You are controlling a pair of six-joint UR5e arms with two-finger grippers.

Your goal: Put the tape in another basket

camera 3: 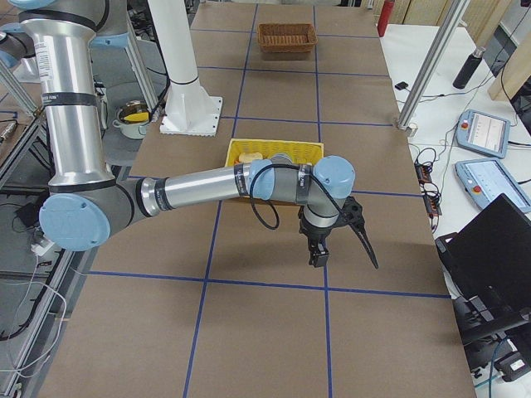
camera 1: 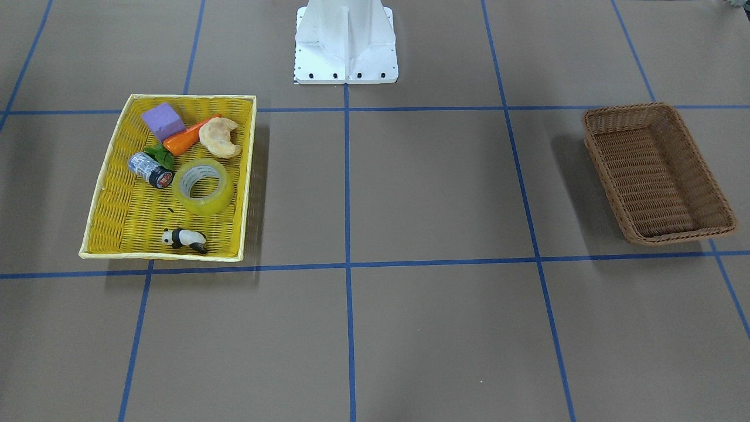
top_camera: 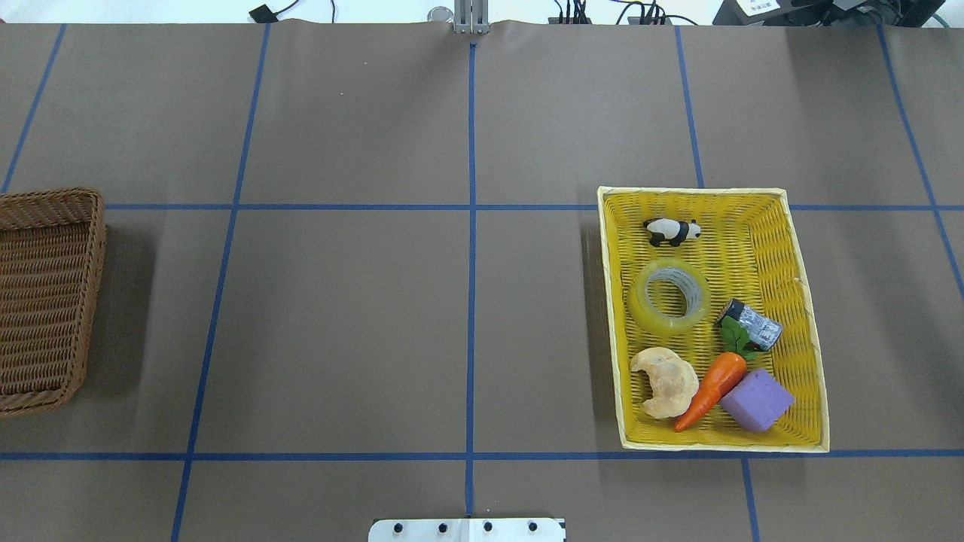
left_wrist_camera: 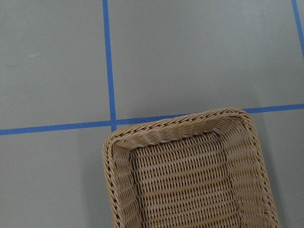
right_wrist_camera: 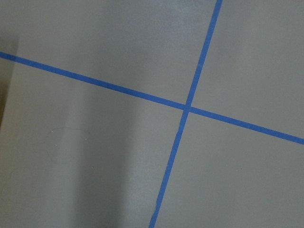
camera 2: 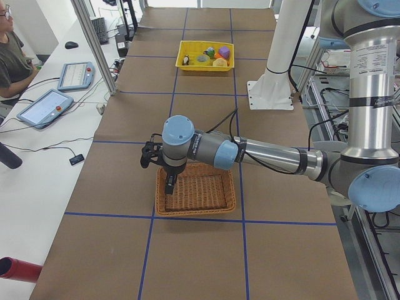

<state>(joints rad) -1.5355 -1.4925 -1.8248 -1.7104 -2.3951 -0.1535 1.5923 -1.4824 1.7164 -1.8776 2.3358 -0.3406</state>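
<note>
The tape (camera 1: 220,194) (top_camera: 648,313), a translucent yellow roll, lies flat in the yellow woven tray (camera 1: 114,214) (top_camera: 772,248) on the robot's right side. The brown wicker basket (camera 1: 656,176) (top_camera: 45,286) stands empty on the robot's left side. My left gripper (camera 2: 159,172) hangs over the far rim of that basket (camera 2: 197,197); the left wrist view looks down on the basket's end (left_wrist_camera: 190,180). My right gripper (camera 3: 342,249) hovers over bare table beside the yellow tray (camera 3: 274,149). Both grippers show only in the side views, so I cannot tell whether they are open or shut.
In the yellow tray lie a panda figure (top_camera: 672,230), a small grey cylinder (top_camera: 751,325), a carrot (top_camera: 712,388), a purple block (top_camera: 757,400) and a croissant (top_camera: 666,380). The white robot base (camera 1: 345,41) stands at the table's edge, midway along it. A person sits at a side desk (camera 2: 12,56).
</note>
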